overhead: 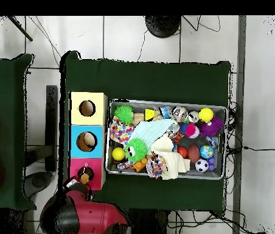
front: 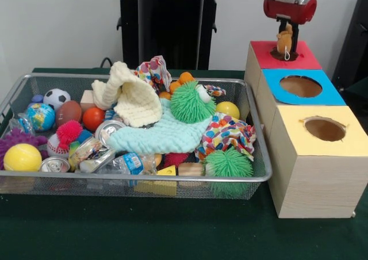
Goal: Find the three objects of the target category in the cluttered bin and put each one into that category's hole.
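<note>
The cluttered bin (front: 144, 183) is a wide silver wire-mesh tray, also seen in the overhead view (overhead: 164, 102). It holds balls, cloths, cans, wooden blocks and fuzzy toys. To its right stand three wooden boxes with red (front: 307, 58), blue (front: 330, 94) and yellow (front: 356, 132) tops, each with a round hole. My gripper (front: 286, 37) is directly over the red box's hole, shut on a small tan object (front: 284, 42) that hangs down into the hole's mouth. In the overhead view the gripper (overhead: 84, 178) is over the red box (overhead: 76, 166).
In the bin lie two green fuzzy balls (front: 192, 102) (front: 229, 163), a cream cloth (front: 135, 102), a mint cloth (front: 167, 134), a dotted cloth (front: 227, 134), a yellow ball (front: 22, 156) and a soccer ball (front: 56, 98). The table is covered in dark green cloth (front: 172, 231).
</note>
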`<state>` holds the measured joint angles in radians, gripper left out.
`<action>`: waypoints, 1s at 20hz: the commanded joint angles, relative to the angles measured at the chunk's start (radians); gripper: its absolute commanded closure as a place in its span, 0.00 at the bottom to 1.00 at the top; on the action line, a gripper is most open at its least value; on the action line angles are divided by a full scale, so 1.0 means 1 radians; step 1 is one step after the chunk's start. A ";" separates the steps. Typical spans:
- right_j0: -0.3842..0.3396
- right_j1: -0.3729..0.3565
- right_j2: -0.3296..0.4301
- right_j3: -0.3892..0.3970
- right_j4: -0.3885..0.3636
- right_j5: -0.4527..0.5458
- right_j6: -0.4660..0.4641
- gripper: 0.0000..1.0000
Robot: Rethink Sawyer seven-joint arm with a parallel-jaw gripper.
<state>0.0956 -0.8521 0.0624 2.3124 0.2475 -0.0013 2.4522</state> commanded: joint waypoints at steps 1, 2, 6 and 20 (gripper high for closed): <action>-0.014 0.350 -0.069 -0.180 0.008 -0.183 0.106 1.00; -0.019 0.344 -0.070 -0.184 0.004 -0.166 0.097 1.00; -0.015 0.337 -0.095 -0.221 0.005 -0.097 0.059 1.00; -0.383 0.330 0.224 -0.200 -0.060 0.216 -0.052 0.00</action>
<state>-0.0589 -0.6426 0.1361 2.1730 0.2152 0.0713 2.4522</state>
